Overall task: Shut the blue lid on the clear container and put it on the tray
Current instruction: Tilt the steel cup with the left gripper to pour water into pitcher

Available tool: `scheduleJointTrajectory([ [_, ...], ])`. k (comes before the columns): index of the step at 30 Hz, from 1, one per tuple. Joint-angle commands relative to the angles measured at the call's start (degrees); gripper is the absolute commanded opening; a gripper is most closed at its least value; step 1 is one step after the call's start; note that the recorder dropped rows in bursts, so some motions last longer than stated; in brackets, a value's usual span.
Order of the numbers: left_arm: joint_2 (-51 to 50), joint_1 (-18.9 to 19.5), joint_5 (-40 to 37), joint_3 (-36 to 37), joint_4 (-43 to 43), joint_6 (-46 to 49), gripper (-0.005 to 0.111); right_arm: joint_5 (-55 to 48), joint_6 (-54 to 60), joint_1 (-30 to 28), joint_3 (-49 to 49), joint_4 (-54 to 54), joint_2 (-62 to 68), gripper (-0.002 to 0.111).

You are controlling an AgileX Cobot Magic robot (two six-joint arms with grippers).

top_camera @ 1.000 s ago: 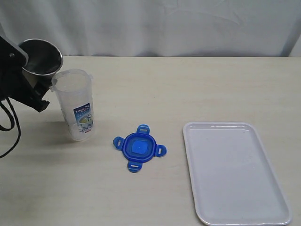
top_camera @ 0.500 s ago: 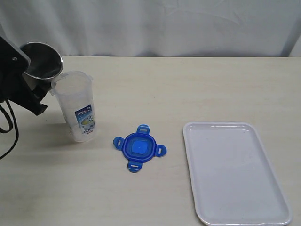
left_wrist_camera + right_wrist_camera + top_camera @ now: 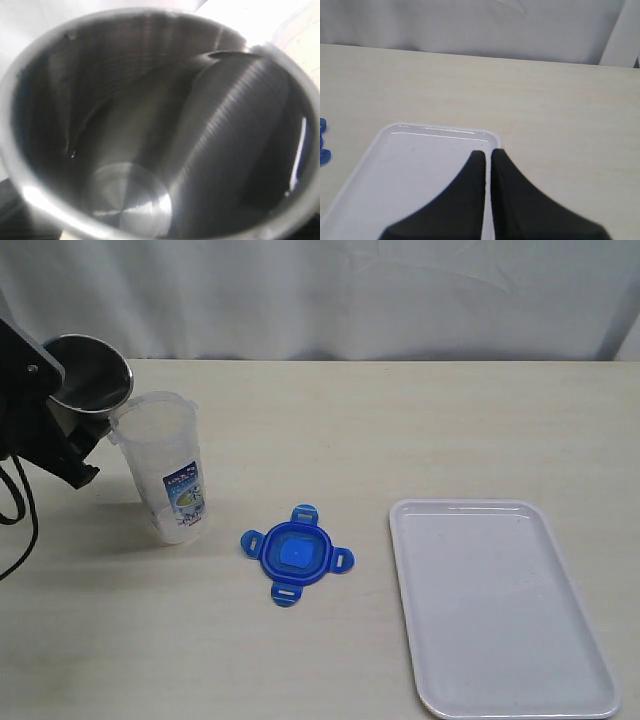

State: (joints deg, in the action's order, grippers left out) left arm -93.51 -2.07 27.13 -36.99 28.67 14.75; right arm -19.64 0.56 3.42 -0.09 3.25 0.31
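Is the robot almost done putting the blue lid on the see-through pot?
Not nearly; nothing looks finished. In hand: the left gripper holds a metal cup right by the open top of the clear container. The blue lid lies on the table between container and tray, and the right gripper hangs shut over the tray. Left to do: lid on, flaps snapped, container onto the tray.

The grey metal cup (image 3: pixel 150 130) fills the view, its ridged, shiny inside showing.
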Motion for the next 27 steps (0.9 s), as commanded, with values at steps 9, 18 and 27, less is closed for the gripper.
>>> scheduleJointTrajectory([
  [9,1.02,0.06,5.31,-0.93,-4.58,-1.88,0.000,0.05,0.15,0.08,0.09,0.17,-0.31,0.004],
  [18,2.83,0.06,5.19,-0.93,-4.56,-3.03,0.000,0.05,0.15,0.08,0.09,0.17,-0.31,0.004],
  [27,6.01,0.06,2.88,-0.93,-2.04,-2.59,0.000,0.05,0.15,0.08,0.09,0.17,-0.31,0.004],
])
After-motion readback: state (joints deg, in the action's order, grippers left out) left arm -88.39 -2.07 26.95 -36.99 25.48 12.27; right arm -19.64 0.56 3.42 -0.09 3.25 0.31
